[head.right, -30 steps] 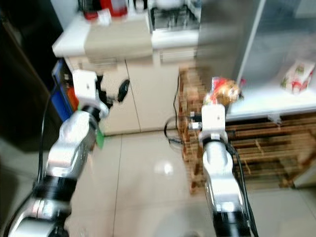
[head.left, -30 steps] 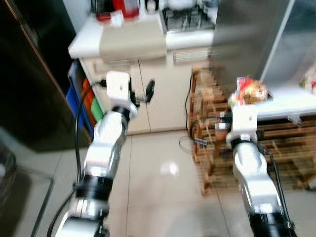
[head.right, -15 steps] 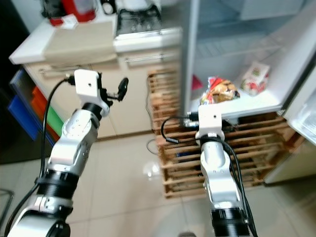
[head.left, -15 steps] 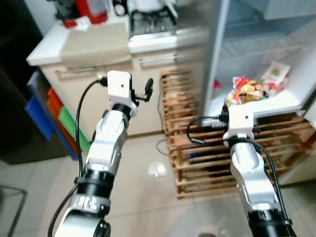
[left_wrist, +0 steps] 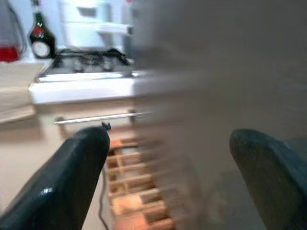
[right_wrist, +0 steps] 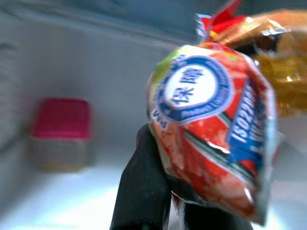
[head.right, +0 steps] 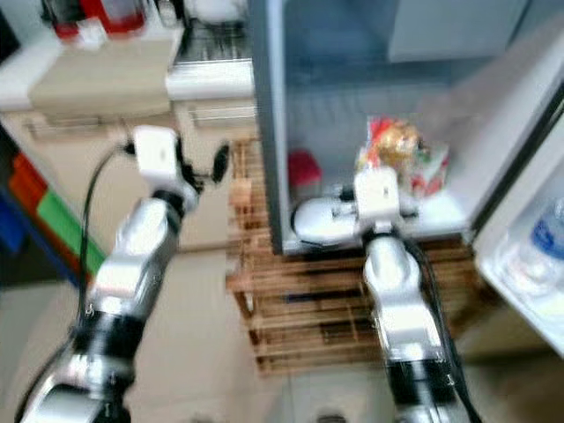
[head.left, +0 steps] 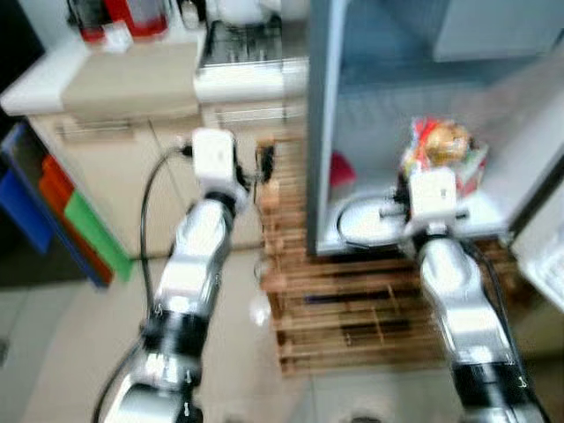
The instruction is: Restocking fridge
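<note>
Snack bag [right_wrist: 216, 124] is clamped in the right gripper [head.left: 434, 157] at the open fridge [head.left: 401, 88].
It should be set flat on the shelf [head.right: 441, 207] ahead, beside the red-lidded tub [right_wrist: 61, 134]; left gripper [left_wrist: 168, 158] is spread wide.

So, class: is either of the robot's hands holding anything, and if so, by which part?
The right hand holds a snack bag, gripped at its lower end, in front of the open fridge. The left hand is open and holds nothing.

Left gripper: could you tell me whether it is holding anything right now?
No, the left gripper is open and empty in its wrist view, with the fridge's side ahead of it.
</note>
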{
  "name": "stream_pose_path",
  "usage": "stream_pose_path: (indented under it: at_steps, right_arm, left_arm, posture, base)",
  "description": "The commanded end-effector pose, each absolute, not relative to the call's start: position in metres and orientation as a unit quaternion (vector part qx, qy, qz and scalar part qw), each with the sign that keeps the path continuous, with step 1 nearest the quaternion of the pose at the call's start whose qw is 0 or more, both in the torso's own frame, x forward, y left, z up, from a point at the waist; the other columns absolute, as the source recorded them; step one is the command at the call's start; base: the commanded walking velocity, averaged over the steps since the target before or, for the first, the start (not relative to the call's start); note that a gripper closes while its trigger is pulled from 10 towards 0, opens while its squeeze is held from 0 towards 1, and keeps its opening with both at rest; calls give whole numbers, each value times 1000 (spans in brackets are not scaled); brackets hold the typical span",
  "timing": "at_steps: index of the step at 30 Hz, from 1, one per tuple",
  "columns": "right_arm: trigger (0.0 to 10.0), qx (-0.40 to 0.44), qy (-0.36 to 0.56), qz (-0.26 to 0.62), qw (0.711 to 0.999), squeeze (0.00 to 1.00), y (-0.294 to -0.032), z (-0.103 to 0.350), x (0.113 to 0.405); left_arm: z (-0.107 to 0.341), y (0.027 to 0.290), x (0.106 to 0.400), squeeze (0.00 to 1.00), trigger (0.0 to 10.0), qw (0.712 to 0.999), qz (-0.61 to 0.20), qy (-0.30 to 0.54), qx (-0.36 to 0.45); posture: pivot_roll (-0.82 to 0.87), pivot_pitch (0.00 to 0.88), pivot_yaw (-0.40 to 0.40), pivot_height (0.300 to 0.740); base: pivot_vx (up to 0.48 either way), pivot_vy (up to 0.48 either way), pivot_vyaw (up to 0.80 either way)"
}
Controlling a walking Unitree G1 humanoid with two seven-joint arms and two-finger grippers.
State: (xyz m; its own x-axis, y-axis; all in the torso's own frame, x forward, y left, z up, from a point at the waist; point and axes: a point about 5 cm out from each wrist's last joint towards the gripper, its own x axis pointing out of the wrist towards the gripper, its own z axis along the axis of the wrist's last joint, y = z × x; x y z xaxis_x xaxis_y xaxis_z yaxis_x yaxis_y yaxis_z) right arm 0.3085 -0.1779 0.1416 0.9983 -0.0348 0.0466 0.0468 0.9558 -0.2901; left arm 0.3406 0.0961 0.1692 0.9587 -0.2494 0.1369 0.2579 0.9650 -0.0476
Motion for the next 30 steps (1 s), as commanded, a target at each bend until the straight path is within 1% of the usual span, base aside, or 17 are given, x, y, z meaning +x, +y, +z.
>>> stream_pose_path:
  at_steps: [1, 6, 8, 19, 21, 24, 30]
  right_arm:
    - [0, -145, -24, -5, 989, 0, -170, 143, 309]
    - [0, -148, -20, -5, 989, 0, -171, 141, 309]
    - [0, -148, -18, -5, 989, 0, -171, 141, 310]
    - [0, -146, -21, -4, 989, 0, -167, 142, 309]
    - [0, -147, -19, -4, 989, 0, -167, 141, 309]
    - [0, -144, -18, -6, 989, 0, -167, 141, 309]
    - [0, -143, -20, -8, 989, 0, -167, 141, 309]
  left_arm:
    - [167, 112, 338, 0, 10000, 991, -110, -63, -28]
    - [166, 111, 335, 0, 10000, 991, -114, -65, -29]
    - [166, 110, 335, 0, 10000, 991, -115, -68, -31]
    - [168, 107, 343, 0, 10000, 990, -122, -66, -30]
    - [169, 108, 344, 0, 10000, 990, -121, -67, -32]
    - [170, 108, 345, 0, 10000, 990, -119, -70, -35]
    - [171, 109, 346, 0, 10000, 990, -118, -73, -35]
  posture:
    - [-130, 0, 52, 740]
    - [-126, 0, 46, 740]
    - [-125, 0, 46, 740]
    - [-130, 0, 53, 740]
    - [-133, 0, 53, 740]
    - [-137, 0, 55, 740]
    - [-135, 0, 57, 740]
  base:
    - [0, 0, 0]
    - [0, 0, 690]
    - [0, -472, 800]
    - [0, -469, 0]
    - [0, 0, 0]
    - [0, 0, -796]
    - [0, 0, 0]
